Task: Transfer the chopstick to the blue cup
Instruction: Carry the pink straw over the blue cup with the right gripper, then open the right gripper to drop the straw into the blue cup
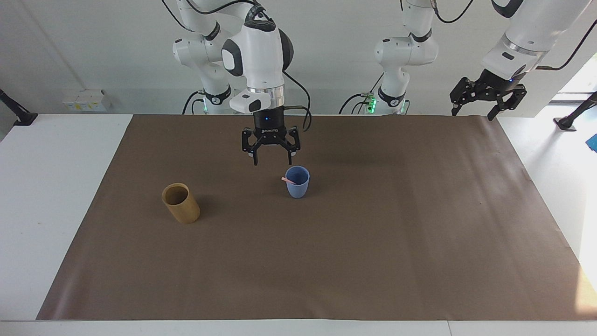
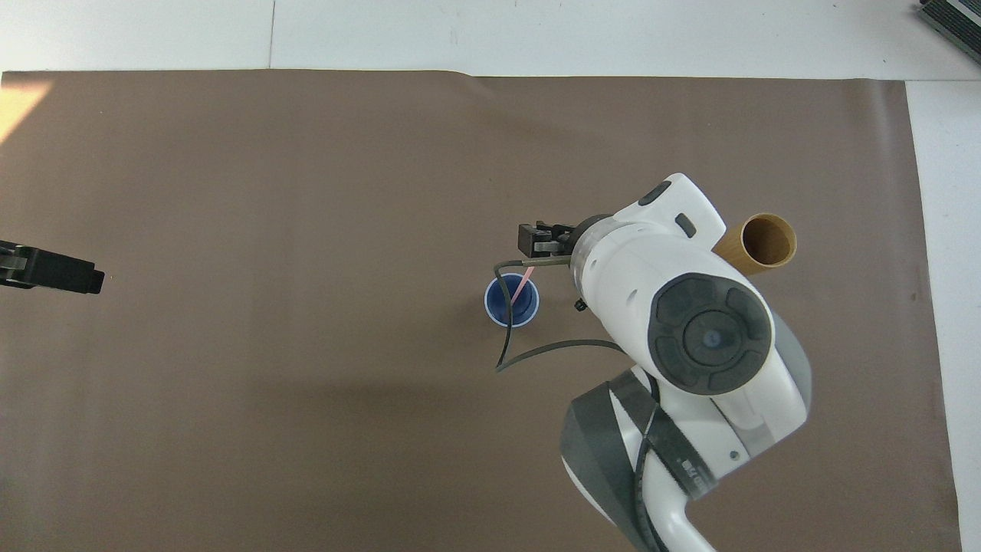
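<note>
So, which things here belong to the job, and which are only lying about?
Job:
- chopstick, leaning in the blue cup
- right gripper, open, empty, above the mat

Lying about:
- tan cup
- left gripper, open, waiting

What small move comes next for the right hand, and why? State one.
Probably pull the right hand up and back toward its base. The chopstick already leans inside the blue cup, its top end over the rim, and the hand hangs open and empty over the mat beside the cup, so nothing is left to grasp. The left hand waits at its own end of the table.
</note>
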`<state>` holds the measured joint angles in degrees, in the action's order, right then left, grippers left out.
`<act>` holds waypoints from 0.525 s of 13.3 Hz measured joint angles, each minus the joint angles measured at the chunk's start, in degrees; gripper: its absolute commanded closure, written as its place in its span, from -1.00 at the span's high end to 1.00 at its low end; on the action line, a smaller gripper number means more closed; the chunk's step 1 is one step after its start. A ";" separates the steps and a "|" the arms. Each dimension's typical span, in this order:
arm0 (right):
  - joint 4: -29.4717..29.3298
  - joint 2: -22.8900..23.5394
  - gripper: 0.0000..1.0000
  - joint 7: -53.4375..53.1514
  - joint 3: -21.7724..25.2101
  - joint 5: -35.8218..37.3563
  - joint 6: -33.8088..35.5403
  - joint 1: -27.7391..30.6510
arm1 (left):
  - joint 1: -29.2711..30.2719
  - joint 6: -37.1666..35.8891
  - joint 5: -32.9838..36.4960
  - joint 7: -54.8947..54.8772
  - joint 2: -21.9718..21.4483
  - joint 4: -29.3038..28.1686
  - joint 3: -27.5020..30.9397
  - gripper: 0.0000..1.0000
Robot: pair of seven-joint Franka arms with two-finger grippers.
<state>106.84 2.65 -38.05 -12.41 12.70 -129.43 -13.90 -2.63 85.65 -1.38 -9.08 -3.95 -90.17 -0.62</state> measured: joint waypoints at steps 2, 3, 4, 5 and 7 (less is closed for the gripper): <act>-0.94 -1.38 1.00 0.67 0.14 -3.16 4.50 3.11 | 0.00 0.00 0.00 0.00 0.00 0.00 0.02 1.00; -1.25 -2.34 1.00 2.18 0.20 -5.03 6.89 4.59 | 0.00 0.00 0.00 0.00 0.00 0.00 0.02 1.00; -1.43 -3.38 1.00 4.04 0.23 -6.87 9.39 5.88 | 0.00 0.00 0.00 0.00 0.00 0.00 0.02 1.00; -1.54 -4.59 1.00 5.94 0.26 -8.44 12.20 6.82 | 0.00 0.00 0.00 0.00 0.00 0.00 0.02 1.00; -1.61 -6.99 1.00 8.77 0.29 -9.41 16.79 7.82 | 0.00 0.00 0.00 0.00 0.00 0.00 0.02 1.00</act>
<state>105.23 -4.34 -29.28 -12.12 3.29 -112.64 -6.08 -2.63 85.65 -1.38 -9.08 -3.95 -90.17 -0.60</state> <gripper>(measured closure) 0.000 0.000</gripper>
